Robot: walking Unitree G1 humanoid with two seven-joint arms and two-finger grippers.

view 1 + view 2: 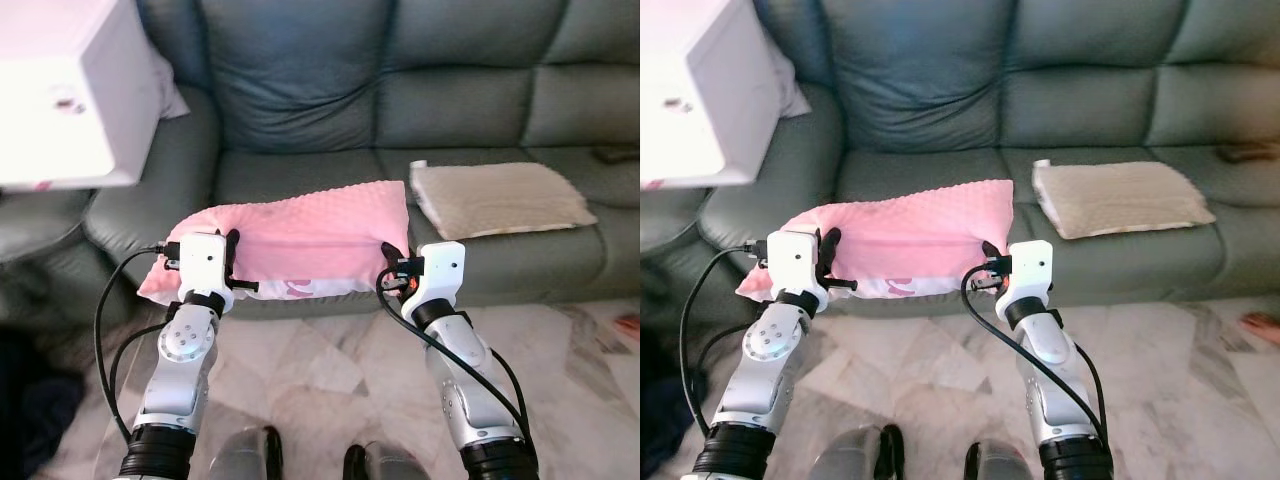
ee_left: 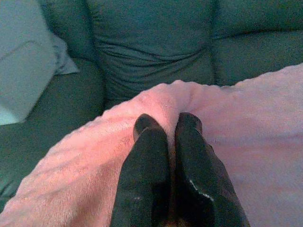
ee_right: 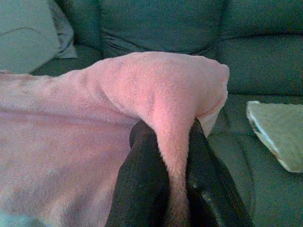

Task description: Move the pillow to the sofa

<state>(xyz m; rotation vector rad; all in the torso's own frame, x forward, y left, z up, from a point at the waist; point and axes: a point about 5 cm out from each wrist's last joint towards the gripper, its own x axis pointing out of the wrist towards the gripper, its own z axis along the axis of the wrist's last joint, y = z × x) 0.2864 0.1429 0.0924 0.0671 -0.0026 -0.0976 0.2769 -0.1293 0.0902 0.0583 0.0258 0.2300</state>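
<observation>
A pink fleecy pillow (image 1: 300, 235) is held up by both my grippers over the front edge of the grey-green sofa's seat (image 1: 290, 172). My left gripper (image 1: 233, 247) is shut on the pillow's near left edge; in the left wrist view its black fingers (image 2: 151, 156) pinch a fold of pink fabric (image 2: 236, 123). My right gripper (image 1: 390, 255) is shut on the near right corner, and the right wrist view has pink cloth (image 3: 175, 118) squeezed between its fingers (image 3: 142, 161).
A beige cushion (image 1: 495, 197) lies on the sofa seat to the right of the pillow. A white box-like object (image 1: 65, 90) stands at the left by the sofa arm (image 1: 150, 190). Marble floor (image 1: 330, 370) lies below; my feet show at the bottom.
</observation>
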